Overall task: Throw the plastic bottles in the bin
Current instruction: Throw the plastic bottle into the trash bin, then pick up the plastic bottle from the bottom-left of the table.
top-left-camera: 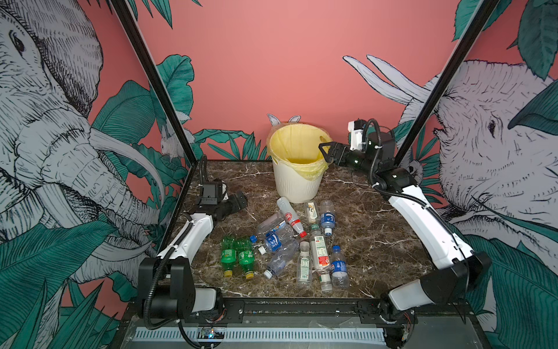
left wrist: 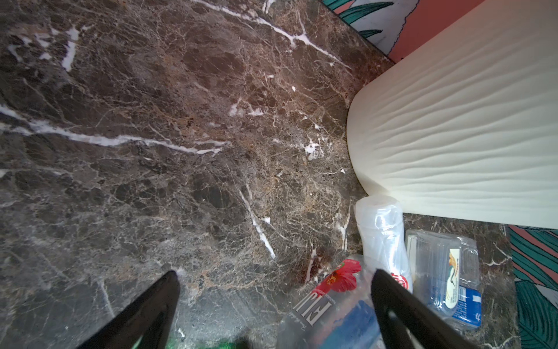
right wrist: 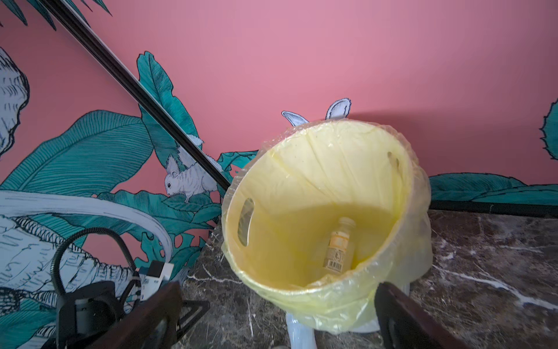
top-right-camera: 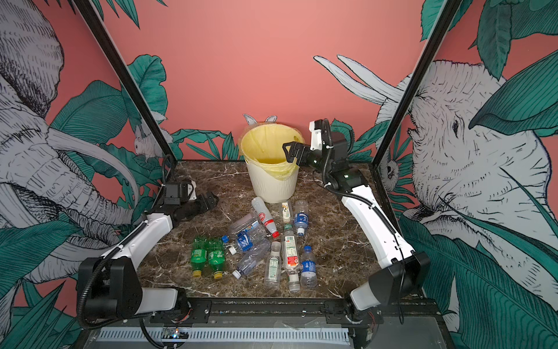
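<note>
text: FIJI | on: clear bottle (left wrist: 330,303) label | rest: illegible

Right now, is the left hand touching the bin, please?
Apart. In both top views, a stretch of bare tabletop separates the open left hand from the bin.

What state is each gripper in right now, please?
Left gripper: open, holding nothing, low over the table.
Right gripper: open, holding nothing, at the rim of the bin.

We see a dark brown, white-veined marble worktop (top-left-camera: 377,241). Behind it rises a pink wall (top-left-camera: 271,60) painted with green leaves (top-left-camera: 45,121). Black metal frame posts (top-left-camera: 152,75) stand at its back corners.
</note>
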